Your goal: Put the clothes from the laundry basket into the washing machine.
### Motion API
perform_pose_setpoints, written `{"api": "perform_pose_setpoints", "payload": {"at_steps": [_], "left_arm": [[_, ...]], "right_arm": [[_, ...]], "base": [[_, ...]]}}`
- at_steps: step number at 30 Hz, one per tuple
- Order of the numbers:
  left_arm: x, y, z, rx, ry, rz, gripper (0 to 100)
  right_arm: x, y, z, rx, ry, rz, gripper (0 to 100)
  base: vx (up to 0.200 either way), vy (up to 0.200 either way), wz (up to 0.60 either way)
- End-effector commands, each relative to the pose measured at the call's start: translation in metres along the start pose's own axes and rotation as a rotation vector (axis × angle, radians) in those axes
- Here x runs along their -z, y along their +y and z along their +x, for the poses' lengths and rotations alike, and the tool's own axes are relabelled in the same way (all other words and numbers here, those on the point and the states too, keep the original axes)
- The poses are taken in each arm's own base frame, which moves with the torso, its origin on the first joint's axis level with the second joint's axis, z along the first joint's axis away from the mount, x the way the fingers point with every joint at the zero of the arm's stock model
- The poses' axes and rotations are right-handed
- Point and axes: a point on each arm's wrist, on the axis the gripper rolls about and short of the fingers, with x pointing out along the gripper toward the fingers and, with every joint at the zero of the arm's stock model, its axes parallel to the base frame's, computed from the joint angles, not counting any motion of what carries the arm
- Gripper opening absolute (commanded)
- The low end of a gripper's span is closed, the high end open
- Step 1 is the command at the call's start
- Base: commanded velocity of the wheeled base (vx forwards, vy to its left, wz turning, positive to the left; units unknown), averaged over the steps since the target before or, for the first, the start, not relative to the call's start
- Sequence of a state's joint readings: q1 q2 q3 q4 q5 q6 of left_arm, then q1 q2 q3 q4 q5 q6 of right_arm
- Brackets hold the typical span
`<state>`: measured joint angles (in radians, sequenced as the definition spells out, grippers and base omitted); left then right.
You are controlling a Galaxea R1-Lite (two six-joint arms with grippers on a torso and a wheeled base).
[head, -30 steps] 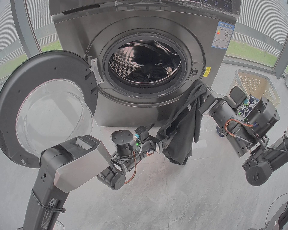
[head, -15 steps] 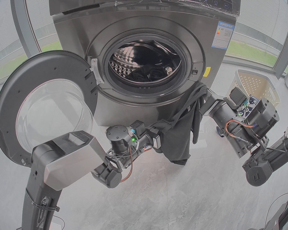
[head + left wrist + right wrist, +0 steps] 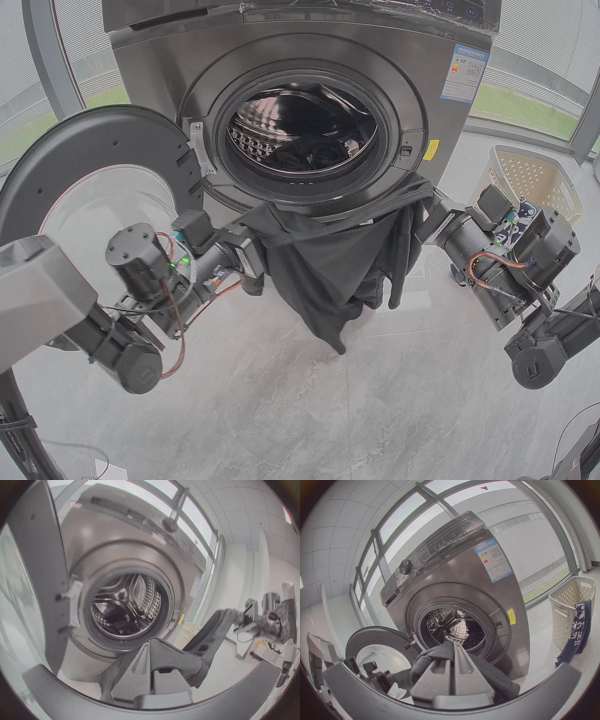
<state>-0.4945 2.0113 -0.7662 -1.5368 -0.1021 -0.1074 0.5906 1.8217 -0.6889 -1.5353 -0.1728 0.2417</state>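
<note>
The left gripper [image 3: 255, 250] and right gripper [image 3: 431, 205] were each pinched shut on an end of the black garment [image 3: 319, 262], which hung spread between them just below the washing machine [image 3: 350, 50] opening. Loading it cleanly likely called for raising both ends together, then pushing forward so the sagging middle cleared the rim into the drum [image 3: 300, 119].

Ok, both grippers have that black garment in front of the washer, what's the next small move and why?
Probably raise both ends and push forward: the black garment hangs spread between the left gripper and right gripper, below the open drum.
</note>
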Motion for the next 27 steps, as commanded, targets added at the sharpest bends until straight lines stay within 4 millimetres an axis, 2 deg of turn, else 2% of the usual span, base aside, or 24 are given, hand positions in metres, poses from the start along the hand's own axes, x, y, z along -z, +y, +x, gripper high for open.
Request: {"api": "perform_pose_setpoints", "payload": {"at_steps": [1,12,22,27], "left_arm": [[-0.067,0.001,-0.033,-0.024,-0.136,0.019,0],[-0.09,0.002,-0.032,-0.057,-0.233,0.048,0],[-0.091,0.003,-0.032,-0.068,-0.239,0.047,0],[-0.091,0.003,-0.032,-0.074,-0.24,0.049,0]], "right_arm": [[0.002,-0.001,-0.001,0.004,0.009,0.0,0],[-0.007,-0.002,0.002,0.004,-0.026,-0.001,0],[-0.023,0.002,0.009,0.016,-0.101,0.005,0],[-0.024,-0.001,0.01,0.028,-0.106,-0.003,0]], "base": [[0.0,0.0,0.0],[0.0,0.0,0.0],[0.0,0.0,0.0],[0.0,0.0,0.0]]}}
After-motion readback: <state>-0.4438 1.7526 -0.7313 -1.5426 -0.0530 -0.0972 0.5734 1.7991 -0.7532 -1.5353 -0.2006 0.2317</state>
